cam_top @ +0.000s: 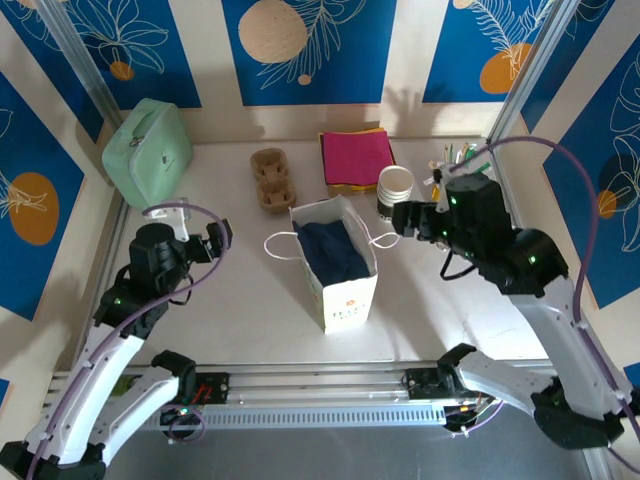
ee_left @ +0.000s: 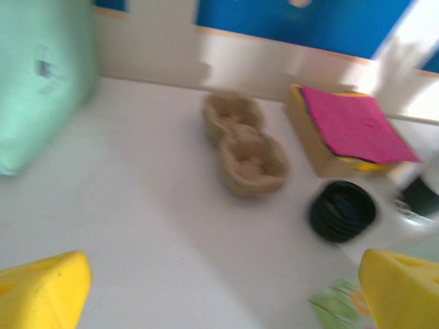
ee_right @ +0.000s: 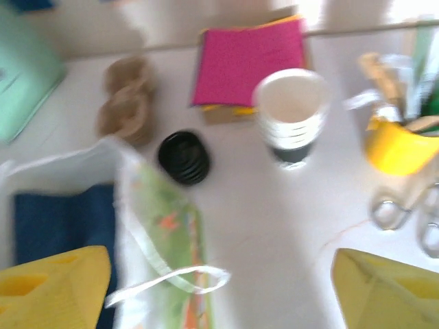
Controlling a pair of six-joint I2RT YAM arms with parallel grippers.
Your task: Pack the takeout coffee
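The takeout coffee is hidden from every view. A white paper bag (cam_top: 348,292) stands open mid-table, its inside dark blue (ee_right: 55,219). My right gripper (cam_top: 404,220) hovers just right of the bag's rim, above its loop handle (ee_right: 171,281). In the right wrist view this gripper (ee_right: 219,288) is open, its yellow fingertips (ee_right: 51,284) far apart with nothing held. My left gripper (cam_top: 217,237) hangs over bare table left of the bag. It (ee_left: 223,295) is open too, and empty.
Behind the bag lie a stack of black lids (ee_right: 184,157), lidless cups (cam_top: 395,188), pink napkins (cam_top: 357,157) and a pulp cup carrier (cam_top: 270,178). A mint pouch (cam_top: 147,150) sits back left. A holder with utensils (cam_top: 455,160) stands back right.
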